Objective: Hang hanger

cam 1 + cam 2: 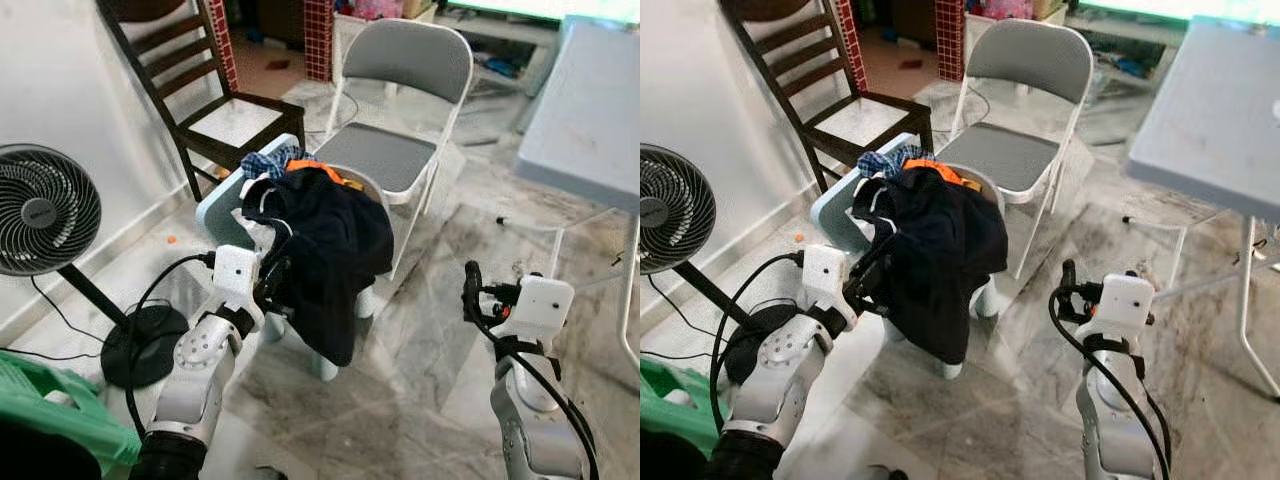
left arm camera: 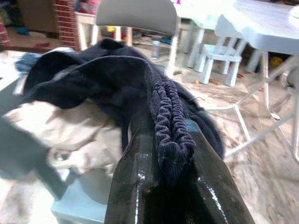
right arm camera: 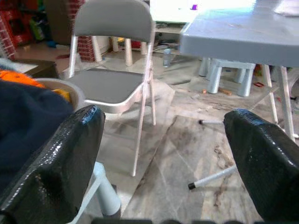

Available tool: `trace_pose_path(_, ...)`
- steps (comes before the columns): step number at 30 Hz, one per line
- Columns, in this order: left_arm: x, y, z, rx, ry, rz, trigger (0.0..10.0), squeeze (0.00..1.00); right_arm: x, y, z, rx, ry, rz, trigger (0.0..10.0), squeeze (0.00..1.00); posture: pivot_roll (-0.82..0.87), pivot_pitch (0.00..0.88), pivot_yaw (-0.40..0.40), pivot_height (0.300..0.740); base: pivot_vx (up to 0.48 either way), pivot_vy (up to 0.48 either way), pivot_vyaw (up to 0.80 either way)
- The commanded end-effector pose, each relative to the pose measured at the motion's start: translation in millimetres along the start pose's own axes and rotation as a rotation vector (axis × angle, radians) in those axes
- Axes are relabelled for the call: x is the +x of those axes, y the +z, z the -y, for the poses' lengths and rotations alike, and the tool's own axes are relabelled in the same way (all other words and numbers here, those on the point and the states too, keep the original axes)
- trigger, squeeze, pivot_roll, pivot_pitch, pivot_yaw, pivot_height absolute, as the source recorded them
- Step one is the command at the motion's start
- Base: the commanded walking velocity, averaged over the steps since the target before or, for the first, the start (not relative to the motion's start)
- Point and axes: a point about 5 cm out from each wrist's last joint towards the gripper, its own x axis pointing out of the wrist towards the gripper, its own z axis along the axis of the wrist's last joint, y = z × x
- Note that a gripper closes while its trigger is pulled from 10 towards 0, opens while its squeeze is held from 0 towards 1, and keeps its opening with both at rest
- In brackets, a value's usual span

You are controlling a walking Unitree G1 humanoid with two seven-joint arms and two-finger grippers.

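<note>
A dark navy garment (image 1: 330, 250) lies heaped over a small pale blue stool (image 1: 222, 203), hanging down its front. Under and behind it are an orange piece (image 1: 318, 170), a blue checked cloth (image 1: 270, 162) and a pale cloth (image 2: 70, 130). My left gripper (image 1: 275, 280) is at the garment's left side. In the left wrist view its fingers (image 2: 135, 177) are shut on the garment's ribbed navy hem (image 2: 170, 126). My right gripper (image 1: 472, 292) hovers over the floor to the right of the stool, well apart from the clothes, with its fingers (image 3: 56, 158) open and nothing between them.
A black fan (image 1: 40, 210) stands at the left by the wall, its cable on the floor. A dark wooden chair (image 1: 200, 90) and a grey folding chair (image 1: 400, 100) stand behind the stool. A grey table (image 1: 590, 110) is at the right, and a green object (image 1: 50, 410) is at the lower left.
</note>
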Motion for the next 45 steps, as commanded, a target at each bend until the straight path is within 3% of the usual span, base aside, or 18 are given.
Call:
trace_pose_path(1, 3.0, 5, 1.9, -0.007, -0.021, 0.022, 10.0, 0.0, 0.2, 3, 1.6, -0.003, 0.001, 0.008, 10.0, 0.0, 0.01, 0.151, 0.039, 0.74, 0.0, 0.0, -0.8)
trace_pose_path(37, 9.9, 6, 20.0, -0.039, -0.118, 0.014, 10.0, 0.0, 5.6, 8, -6.9, -0.006, 0.032, 0.024, 10.0, 0.0, 0.01, 0.164, 0.04, 0.74, 0.327, 0.0, -0.8)
trace_pose_path(45, 11.8, 0, 22.4, -0.038, -0.108, -0.031, 10.0, 0.0, 5.6, 8, -8.3, -0.008, 0.037, 0.025, 10.0, 0.0, 0.01, 0.164, 0.04, 0.74, 0.0, 0.0, -0.1)
